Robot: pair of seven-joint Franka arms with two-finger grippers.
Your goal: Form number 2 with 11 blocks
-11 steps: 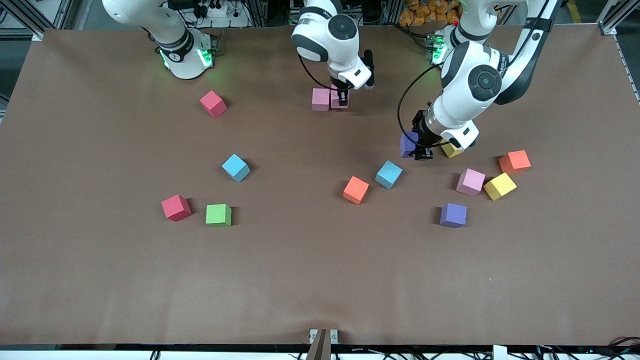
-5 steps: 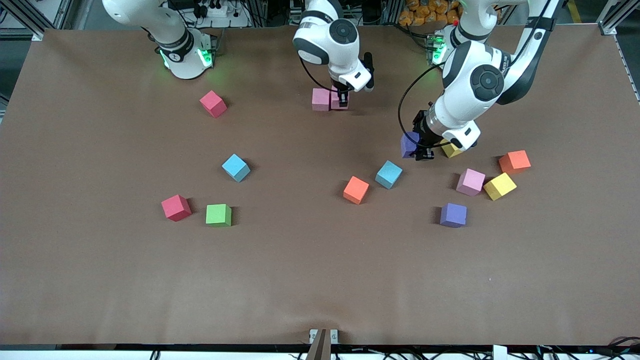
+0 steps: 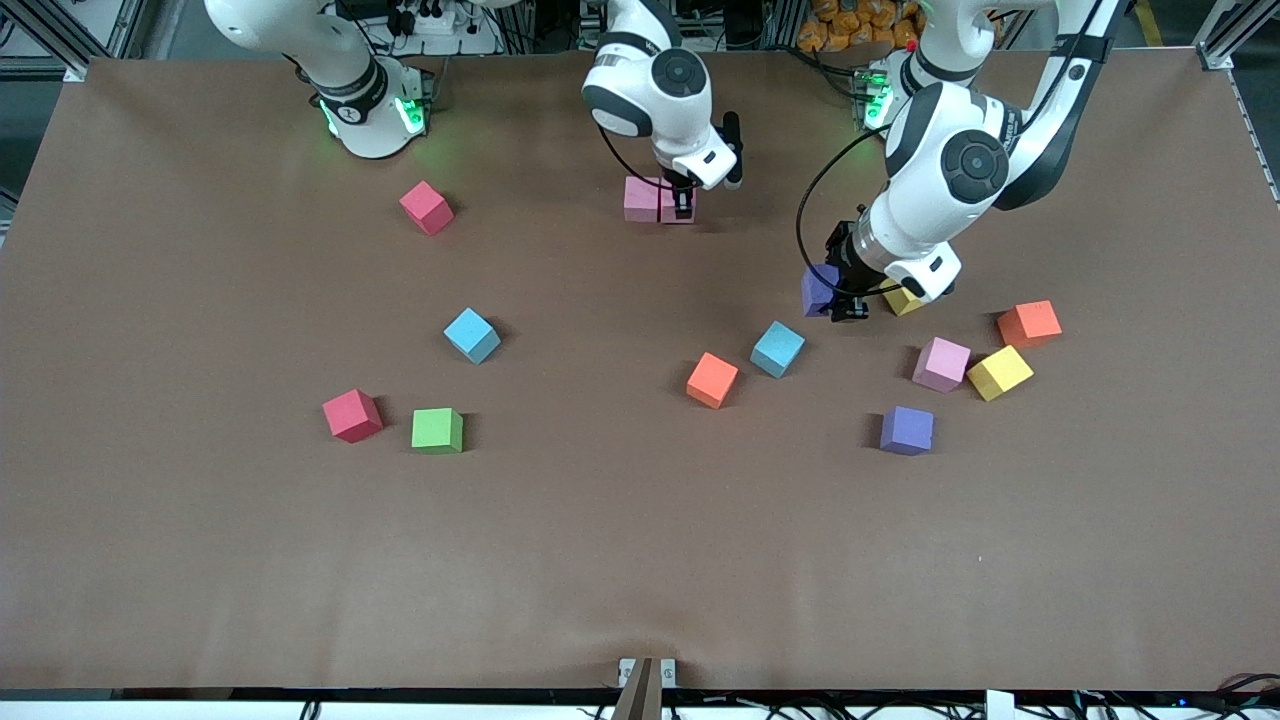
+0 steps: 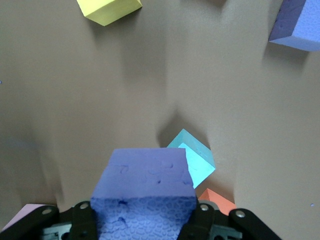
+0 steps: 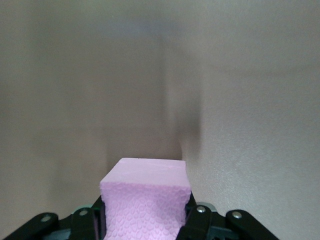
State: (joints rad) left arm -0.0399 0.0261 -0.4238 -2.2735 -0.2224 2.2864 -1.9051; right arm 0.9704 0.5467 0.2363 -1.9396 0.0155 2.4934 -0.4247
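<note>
My right gripper point(image 3: 683, 206) is shut on a pink block point(image 5: 145, 192), low at the table's robot edge, right beside a second pink block point(image 3: 641, 198) lying there. My left gripper point(image 3: 846, 306) is shut on a purple block point(image 3: 818, 289), point(image 4: 145, 185), held well above the table over a blue block point(image 3: 777, 348) and an orange block point(image 3: 712, 380). Loose on the table are two red blocks point(image 3: 427, 207), point(image 3: 352, 415), a blue one point(image 3: 472, 335), a green one point(image 3: 437, 430), a purple one point(image 3: 907, 430), a pink one point(image 3: 941, 364) and an orange one point(image 3: 1029, 323).
Two yellow cubes lie toward the left arm's end: one point(image 3: 999, 372) touches the loose pink block, the other point(image 3: 903, 300) sits partly under the left wrist. The brown table point(image 3: 640, 560) stretches wide toward the front camera.
The right gripper has shifted its pink block closer against the pink block on the table. The left gripper with the purple block has barely moved.
</note>
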